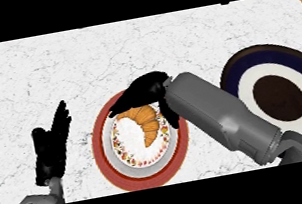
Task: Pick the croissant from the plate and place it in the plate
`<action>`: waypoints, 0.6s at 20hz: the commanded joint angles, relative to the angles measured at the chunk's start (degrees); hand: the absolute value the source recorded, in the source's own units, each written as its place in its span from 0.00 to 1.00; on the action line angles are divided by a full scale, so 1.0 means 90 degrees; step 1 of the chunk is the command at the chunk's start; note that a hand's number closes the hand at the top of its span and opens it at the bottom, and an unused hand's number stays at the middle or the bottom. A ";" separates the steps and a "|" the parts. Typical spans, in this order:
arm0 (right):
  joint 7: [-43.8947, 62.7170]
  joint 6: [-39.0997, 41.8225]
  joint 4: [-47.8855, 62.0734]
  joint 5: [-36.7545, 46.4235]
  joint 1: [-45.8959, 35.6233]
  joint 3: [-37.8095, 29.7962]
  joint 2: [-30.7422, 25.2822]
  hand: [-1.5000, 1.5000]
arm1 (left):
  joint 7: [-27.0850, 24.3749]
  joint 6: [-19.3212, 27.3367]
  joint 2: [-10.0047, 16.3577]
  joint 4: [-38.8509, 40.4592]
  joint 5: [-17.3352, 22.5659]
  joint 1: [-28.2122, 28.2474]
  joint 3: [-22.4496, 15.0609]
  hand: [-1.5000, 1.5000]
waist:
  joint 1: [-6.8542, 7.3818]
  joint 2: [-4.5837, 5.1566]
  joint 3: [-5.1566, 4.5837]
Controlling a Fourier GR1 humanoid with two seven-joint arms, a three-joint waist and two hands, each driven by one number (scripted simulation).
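Observation:
A golden croissant (144, 120) lies on a red-rimmed plate (106, 152) with a white, patterned centre, low in the middle of the counter. My right hand (143, 91) hangs over the plate's far edge, its fingers stretched out above the croissant's upper end; part of the croissant is hidden beneath it. A second plate (252, 63), dark blue with a white ring and a brown centre, sits at the right, partly behind my right forearm (220, 117). My left hand (53, 144) rests open, fingers up, at the lower left, beside the red plate.
The white marble counter (137, 50) stretches back to wooden edges at the top corners. My right forearm crosses between the two plates.

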 commanded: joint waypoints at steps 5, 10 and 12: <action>0.0370 -0.0190 -0.0303 -0.0195 0.0398 0.0460 0.0027 0.00 | 0.0245 -0.0118 -0.0089 -0.0079 -0.0118 -0.0189 0.0129 0.50 | 0.0060 0.0006 0.0000; -0.0286 -0.0607 0.0072 0.0155 0.0210 0.0513 0.0027 1.00 | -0.0066 -0.0206 -0.0164 0.0314 -0.0135 -0.0313 0.0306 0.50 | 0.0036 0.0014 0.0000; -0.0367 -0.0443 0.0274 -0.0021 -0.0214 0.0297 0.0027 1.00 | 0.0138 -0.0350 -0.0012 -0.0178 -0.0097 0.0089 0.0253 0.50 | 0.0088 0.0009 0.0001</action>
